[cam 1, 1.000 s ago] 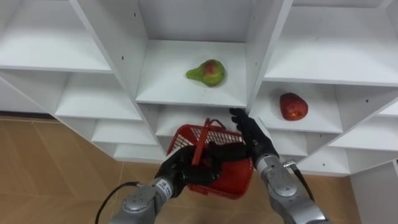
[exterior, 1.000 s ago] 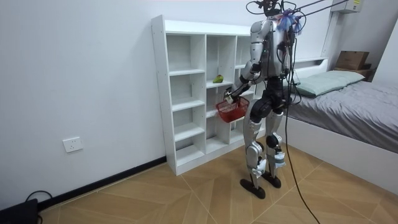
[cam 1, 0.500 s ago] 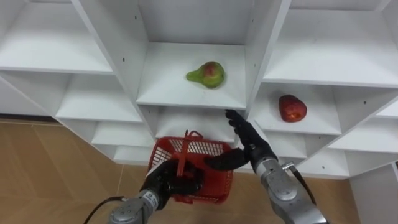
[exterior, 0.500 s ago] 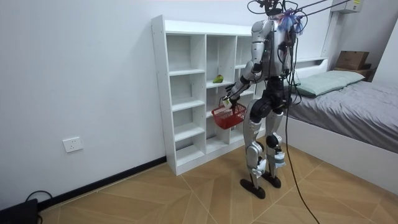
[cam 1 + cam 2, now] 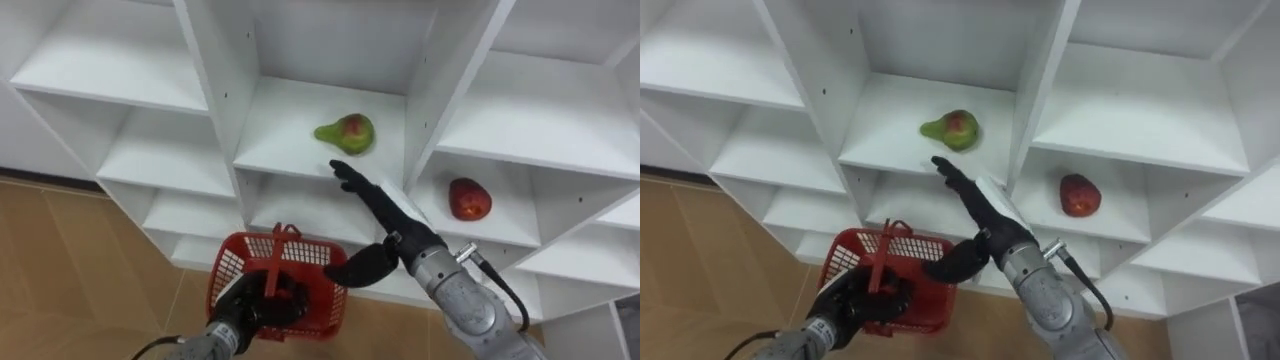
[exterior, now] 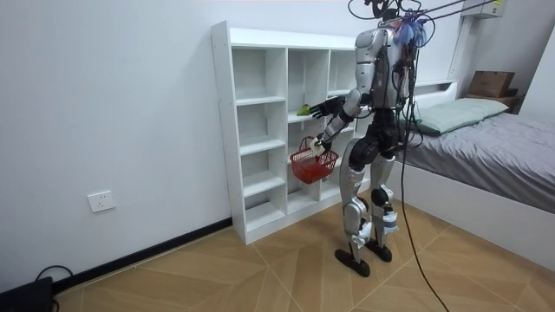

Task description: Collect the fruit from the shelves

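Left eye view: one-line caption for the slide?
Open right hand stretched toward the pear on the white shelf; left hand holds the red basket by its handle below.

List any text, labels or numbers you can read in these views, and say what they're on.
No text can be read in any view.
Closet, pear, red fruit, basket: no print or labels visible.
Box by the bed in the room view: any print is too small to read.
Wall socket: no markings can be made out.
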You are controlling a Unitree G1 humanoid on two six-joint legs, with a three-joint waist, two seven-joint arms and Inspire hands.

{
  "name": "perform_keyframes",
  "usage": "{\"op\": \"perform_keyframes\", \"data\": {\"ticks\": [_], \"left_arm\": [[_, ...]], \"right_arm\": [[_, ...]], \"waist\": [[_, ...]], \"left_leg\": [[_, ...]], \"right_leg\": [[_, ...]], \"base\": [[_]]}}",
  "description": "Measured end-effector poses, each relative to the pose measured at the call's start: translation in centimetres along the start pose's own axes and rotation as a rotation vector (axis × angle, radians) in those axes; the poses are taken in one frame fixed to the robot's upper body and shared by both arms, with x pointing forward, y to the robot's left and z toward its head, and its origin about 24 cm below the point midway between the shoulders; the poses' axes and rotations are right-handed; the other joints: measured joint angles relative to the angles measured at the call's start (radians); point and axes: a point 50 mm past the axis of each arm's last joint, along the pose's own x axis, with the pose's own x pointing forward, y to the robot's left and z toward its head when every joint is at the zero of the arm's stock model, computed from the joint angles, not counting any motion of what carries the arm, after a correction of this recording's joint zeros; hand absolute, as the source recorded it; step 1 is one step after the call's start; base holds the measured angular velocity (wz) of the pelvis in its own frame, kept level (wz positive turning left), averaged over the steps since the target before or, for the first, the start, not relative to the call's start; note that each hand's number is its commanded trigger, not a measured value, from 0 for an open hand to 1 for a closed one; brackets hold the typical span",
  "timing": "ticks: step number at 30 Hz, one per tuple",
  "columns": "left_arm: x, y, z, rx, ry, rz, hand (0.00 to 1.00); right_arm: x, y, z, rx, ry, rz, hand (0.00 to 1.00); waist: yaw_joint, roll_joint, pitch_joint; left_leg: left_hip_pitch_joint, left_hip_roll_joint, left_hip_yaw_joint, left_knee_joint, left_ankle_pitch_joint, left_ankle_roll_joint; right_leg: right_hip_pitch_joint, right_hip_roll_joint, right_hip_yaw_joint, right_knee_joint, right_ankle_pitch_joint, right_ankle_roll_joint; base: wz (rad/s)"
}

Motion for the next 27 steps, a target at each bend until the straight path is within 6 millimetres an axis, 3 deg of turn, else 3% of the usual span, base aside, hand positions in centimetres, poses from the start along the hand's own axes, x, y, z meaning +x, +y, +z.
{"op": "perform_keyframes", "data": {"ticks": [7, 16, 27], "left_arm": [[-0.6, 0.5, -1.1, 0.020, 0.035, 0.015, 1.00], [-0.7, 0.8, -1.3, 0.081, 0.048, 0.025, 1.00], [-0.9, 1.8, -0.7, 0.093, 0.027, 0.061, 1.00]], "right_arm": [[0.0, 0.2, 0.9, -0.003, -0.039, 0.053, 0.00], [0.1, -0.3, 2.7, -0.039, -0.113, 0.043, 0.00], [1.0, -4.5, 5.4, -0.116, -0.232, -0.157, 0.00]], "waist": [[0.016, -0.006, 0.0026], [0.025, -0.036, 0.0032], [0.022, -0.074, 0.0074]], "left_leg": [[0.031, 0.001, -0.006, -0.011, 0.001, -0.003], [0.054, 0.000, -0.010, -0.018, 0.002, -0.003], [0.060, -0.001, -0.032, -0.014, 0.002, -0.003]], "right_leg": [[0.037, 0.003, 0.001, -0.005, 0.000, 0.000], [0.057, 0.005, -0.002, -0.017, 0.001, -0.002], [0.076, 0.005, -0.026, -0.024, 0.001, -0.001]], "base": [[0.02], [0.00], [0.06]]}}
